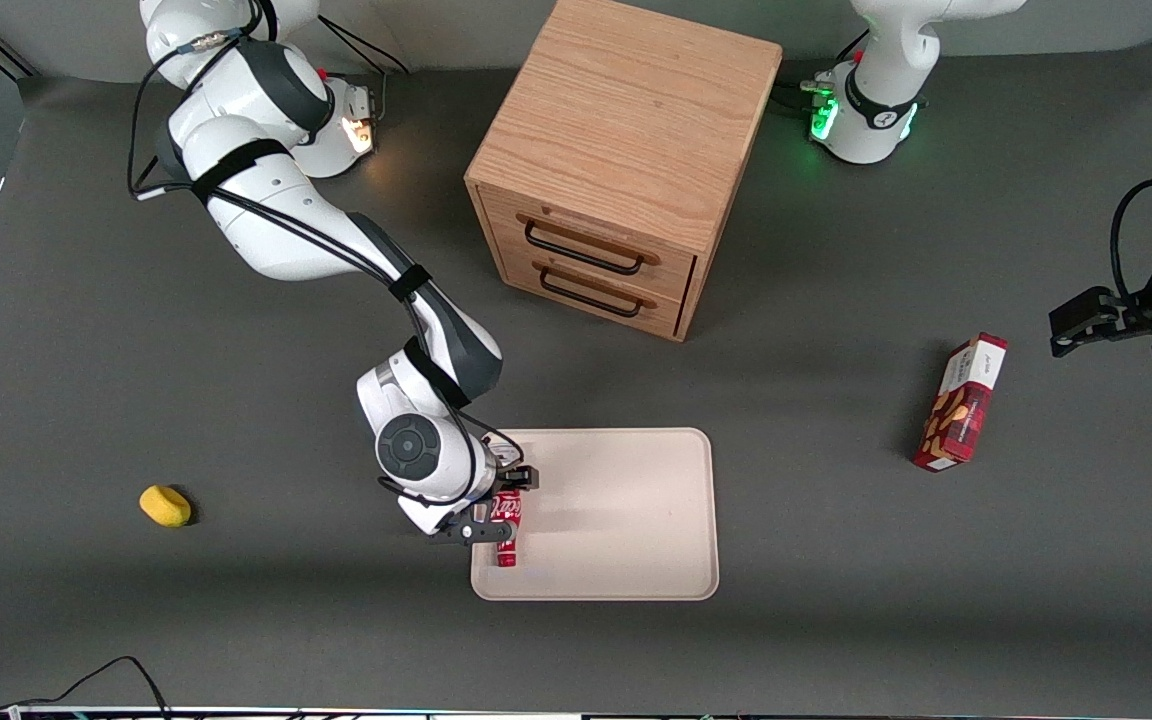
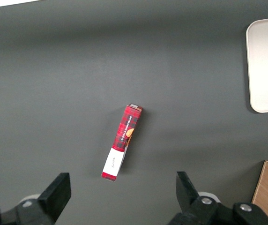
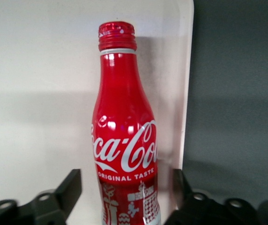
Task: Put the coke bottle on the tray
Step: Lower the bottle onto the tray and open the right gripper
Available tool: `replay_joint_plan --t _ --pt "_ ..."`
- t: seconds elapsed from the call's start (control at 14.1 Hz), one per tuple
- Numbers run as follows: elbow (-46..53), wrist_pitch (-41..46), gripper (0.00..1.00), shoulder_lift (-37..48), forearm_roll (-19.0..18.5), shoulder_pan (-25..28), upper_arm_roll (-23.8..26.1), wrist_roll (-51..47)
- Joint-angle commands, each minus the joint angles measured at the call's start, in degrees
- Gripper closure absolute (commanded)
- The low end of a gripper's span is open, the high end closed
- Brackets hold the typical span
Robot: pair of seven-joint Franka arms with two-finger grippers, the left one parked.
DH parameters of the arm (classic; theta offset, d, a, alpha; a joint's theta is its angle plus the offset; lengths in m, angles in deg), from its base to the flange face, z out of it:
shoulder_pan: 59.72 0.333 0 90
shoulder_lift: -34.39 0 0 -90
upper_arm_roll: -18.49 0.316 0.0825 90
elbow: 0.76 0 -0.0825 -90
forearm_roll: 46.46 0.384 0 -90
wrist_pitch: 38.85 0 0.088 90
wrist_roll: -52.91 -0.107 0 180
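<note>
The coke bottle (image 1: 506,527) (image 3: 124,136) is slim and red with white script and a red cap. It lies on the pale beige tray (image 1: 626,500) (image 3: 40,93), close to the rim at the working arm's end. My right gripper (image 1: 496,505) (image 3: 126,178) hangs over the bottle's lower body and is open. One dark finger stands on each side of the bottle, with a gap between each finger and it. The bottle's base is hidden in the right wrist view.
A wooden two-drawer cabinet (image 1: 626,160) stands farther from the front camera than the tray. A red snack box (image 1: 961,405) (image 2: 122,140) lies toward the parked arm's end. A small yellow object (image 1: 165,505) lies toward the working arm's end. A tray corner (image 2: 267,61) shows in the left wrist view.
</note>
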State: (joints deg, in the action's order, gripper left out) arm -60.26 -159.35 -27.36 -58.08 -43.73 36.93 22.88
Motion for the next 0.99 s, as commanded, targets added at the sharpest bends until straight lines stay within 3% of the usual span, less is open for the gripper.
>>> replay_joint_plan --t 0.0,0.64,0.92 --pt "2.11 -0.09 0.0 -0.57 -0.6 0.97 -0.68 0.84" --pt "-0.79 -0.09 0.0 2.94 -0.77 0.36 -0.68 0.4" --pt "-11.21 0.43 0.0 15.74 -0.34 -4.47 0.19 -0.2"
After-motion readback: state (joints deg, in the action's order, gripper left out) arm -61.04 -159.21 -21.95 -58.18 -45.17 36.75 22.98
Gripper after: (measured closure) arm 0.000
